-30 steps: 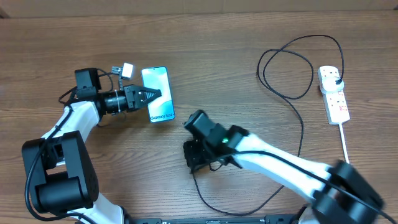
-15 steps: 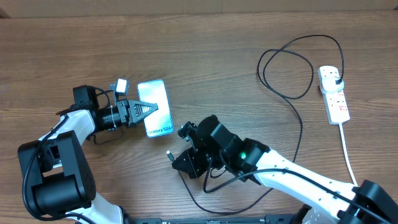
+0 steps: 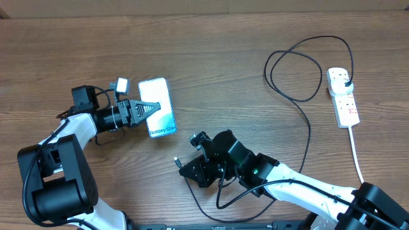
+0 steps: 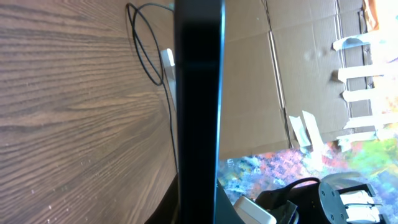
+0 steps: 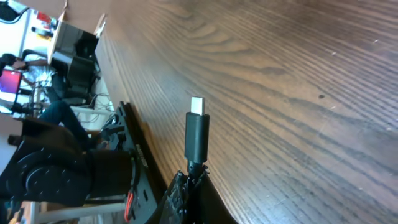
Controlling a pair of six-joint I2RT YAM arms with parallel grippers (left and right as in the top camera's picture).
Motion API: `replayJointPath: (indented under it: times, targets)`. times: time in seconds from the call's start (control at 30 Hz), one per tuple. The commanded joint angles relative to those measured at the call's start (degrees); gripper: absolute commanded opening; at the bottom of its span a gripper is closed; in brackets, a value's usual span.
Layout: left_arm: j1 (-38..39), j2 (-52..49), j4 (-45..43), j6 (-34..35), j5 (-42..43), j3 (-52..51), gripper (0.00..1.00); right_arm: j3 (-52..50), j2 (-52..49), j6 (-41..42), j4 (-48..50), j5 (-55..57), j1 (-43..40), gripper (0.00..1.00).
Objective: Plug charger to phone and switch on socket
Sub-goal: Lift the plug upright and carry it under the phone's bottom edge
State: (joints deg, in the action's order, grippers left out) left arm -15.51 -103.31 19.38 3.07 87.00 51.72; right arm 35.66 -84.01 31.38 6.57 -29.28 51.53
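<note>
The left gripper (image 3: 152, 107) is clamped on the phone (image 3: 163, 118), apparently lifted off the table (image 3: 217, 51) — its wrist view shows only the dark edge. The right gripper (image 3: 186, 168) pinches the charger (image 5: 198, 134) behind its connector, silver tip free. Bare wood separates tip and phone. The socket (image 3: 344, 102) lies near the right edge.

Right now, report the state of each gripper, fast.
Left gripper: jaws closed on the phone.
Right gripper: jaws closed on the charger, just behind its connector tip.
</note>
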Motion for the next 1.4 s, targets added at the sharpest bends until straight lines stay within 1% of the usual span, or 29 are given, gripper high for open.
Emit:
replayJointPath:
  times: [0.0, 0.17, 0.4, 0.63, 0.73, 0.8, 1.0, 1.17, 1.37]
  targets:
    - [-0.26, -0.50, -1.70, 0.83, 2.56, -0.04, 0.04, -0.48, 0.00, 0.35, 0.68, 2.64, 0.20, 0.04]
    - [-0.22, -0.50, -4.90, 0.83, 2.34, -0.04, 0.04, -0.48, 0.00, 0.35, 0.59, 3.61, 0.22, 0.04]
    - [-0.04, -0.50, -4.46, 0.79, 2.47, -0.04, 0.04, -0.48, 0.00, 0.35, 1.20, 6.75, 0.22, 0.04]
    - [3.39, -0.50, -4.96, 1.20, 3.52, -0.02, 0.04, -0.46, 0.00, 0.44, 5.22, 4.81, 0.33, 0.04]
    - [4.22, -0.50, -6.95, 5.86, 3.54, 0.13, 0.04, -0.46, 0.00, 2.99, 6.99, 4.83, 0.33, 0.04]
    - [4.37, -0.50, -7.74, 8.15, 3.52, 0.13, 0.04, -0.46, 0.00, 3.19, 8.11, 4.81, 0.33, 0.04]
    - [5.05, -0.50, -8.33, 9.03, 3.54, 0.13, 0.04, -0.46, 0.00, 3.41, 9.27, 6.43, 0.33, 0.04]
    - [5.05, -0.50, -8.98, 11.28, 3.54, 0.13, 0.04, -0.46, 0.00, 8.02, 9.33, 11.23, 0.33, 0.04]
    - [5.88, -0.50, -9.92, 15.43, 3.54, 0.13, 0.04, -0.46, 0.00, 8.87, 11.04, 11.69, 0.33, 0.04]
